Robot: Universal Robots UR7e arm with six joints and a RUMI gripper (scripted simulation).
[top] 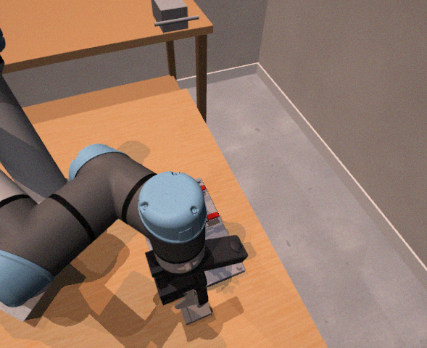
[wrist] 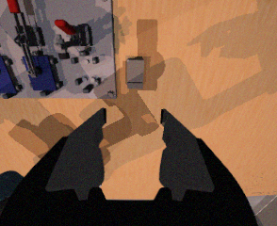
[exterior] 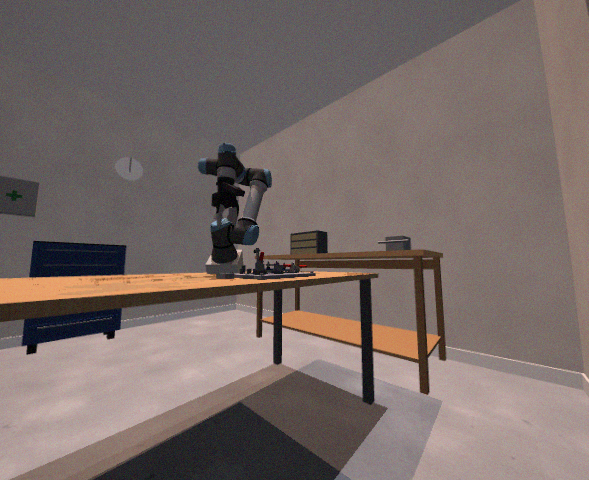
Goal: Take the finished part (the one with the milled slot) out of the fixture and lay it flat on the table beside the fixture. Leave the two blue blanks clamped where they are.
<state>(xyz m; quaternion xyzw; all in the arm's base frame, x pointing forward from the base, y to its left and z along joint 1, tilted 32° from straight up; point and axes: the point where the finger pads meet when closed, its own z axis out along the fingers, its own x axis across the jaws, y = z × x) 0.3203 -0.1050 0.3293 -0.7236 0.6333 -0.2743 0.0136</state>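
No brand or readable writing shows anywhere; the only sign is a grey wall plaque with a green cross (exterior: 13,195) on the far left wall. The end effector (wrist: 131,123) hangs above the wooden desk (top: 138,119) with its two dark fingers spread partway, nothing between them but bare desk surface, and touching nothing. The finished part (wrist: 136,72), a small grey block, lies flat on the desk just beside the right edge of the grey fixture plate (wrist: 101,42), a narrow gap apart from it and beyond the fingertips in the wrist view. On the fixture, two blue blanks (wrist: 43,77) sit side by side under their clamps, and a red-handled toggle clamp (wrist: 65,26) stands over the vacated station nearest the part. In the top view the arm's blue-capped wrist joint (top: 172,206) covers most of the fixture. A second wooden bench (exterior: 356,254) stands farther off, carrying a grey block with a bar (top: 170,13) and a small drawer box (exterior: 308,241). A blue cabinet (exterior: 74,289) stands by the left wall.
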